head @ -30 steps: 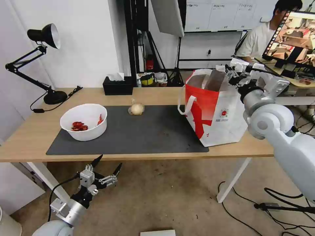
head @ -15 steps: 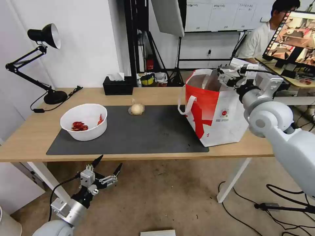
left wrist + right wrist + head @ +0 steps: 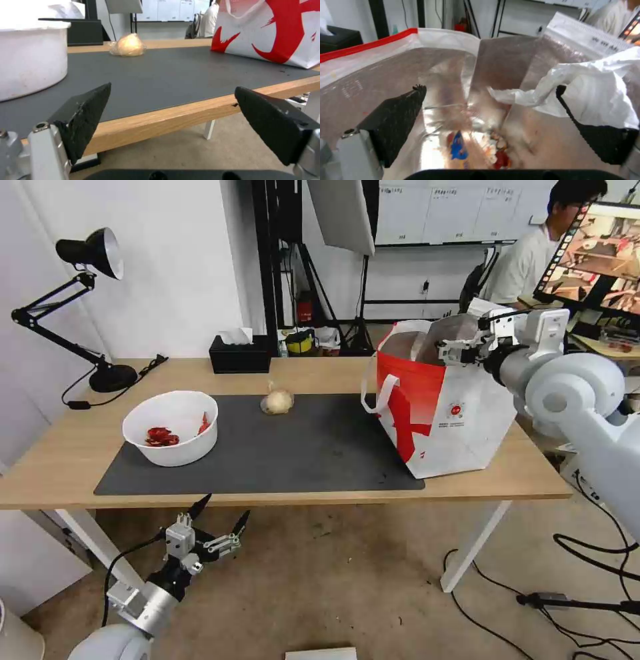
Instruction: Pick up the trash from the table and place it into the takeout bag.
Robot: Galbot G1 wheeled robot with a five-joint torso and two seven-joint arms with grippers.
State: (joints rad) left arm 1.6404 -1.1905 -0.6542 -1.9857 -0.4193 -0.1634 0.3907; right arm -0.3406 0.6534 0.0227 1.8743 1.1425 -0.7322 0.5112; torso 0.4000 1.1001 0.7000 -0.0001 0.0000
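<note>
My right gripper (image 3: 460, 355) hovers open over the mouth of the takeout bag (image 3: 460, 437), a white tote with a red side panel at the table's right end. In the right wrist view its fingers (image 3: 396, 117) stand wide apart above the foil lining. A crumpled white tissue (image 3: 590, 100) drapes against one finger, and food scraps (image 3: 476, 147) lie at the bag's bottom. On the dark mat (image 3: 300, 447) sit a white bowl (image 3: 171, 428) with red scraps and a beige lump (image 3: 276, 401). My left gripper (image 3: 217, 523) is held open in front of the table's (image 3: 320, 373) front edge.
A black desk lamp (image 3: 87, 253) stands at the table's back left. Behind the mat sits a black tissue box (image 3: 239, 355). A monitor (image 3: 600, 253) and a desk stand beyond the bag. Cables (image 3: 573, 600) run over the floor at the right.
My right gripper has dipped slightly at the bag's mouth, while its elbow swung out to the right. The left arm has hardly moved.
</note>
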